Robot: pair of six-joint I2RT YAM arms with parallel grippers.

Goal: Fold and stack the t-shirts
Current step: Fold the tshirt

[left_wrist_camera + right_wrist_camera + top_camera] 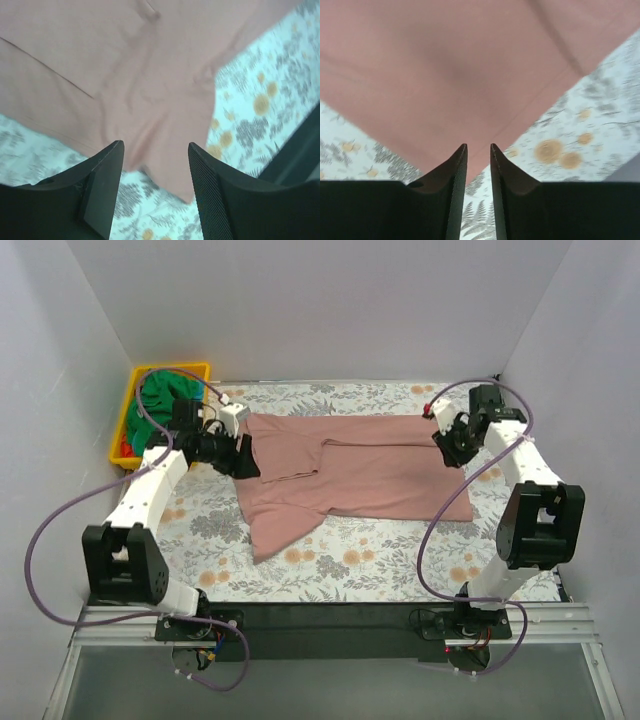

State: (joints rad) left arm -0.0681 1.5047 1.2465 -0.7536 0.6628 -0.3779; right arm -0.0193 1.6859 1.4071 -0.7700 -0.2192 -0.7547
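A large dusty-pink t-shirt (370, 465) lies spread across the middle of the table, with one part folded over and a flap trailing toward the front left. My left gripper (243, 460) hovers over the shirt's left edge. In the left wrist view it (155, 145) is about half open and empty above the pink cloth (150, 75). My right gripper (447, 450) is over the shirt's right edge. In the right wrist view it (478, 146) has only a narrow gap with nothing in it, above the pink cloth's (460, 65) corner. A green shirt (160, 395) and some red fabric (124, 450) lie in the bin.
A yellow plastic bin (170, 368) stands at the back left corner. The floral table cover (350, 560) spans the table. White walls close in the back and both sides. Purple cables loop from both arms.
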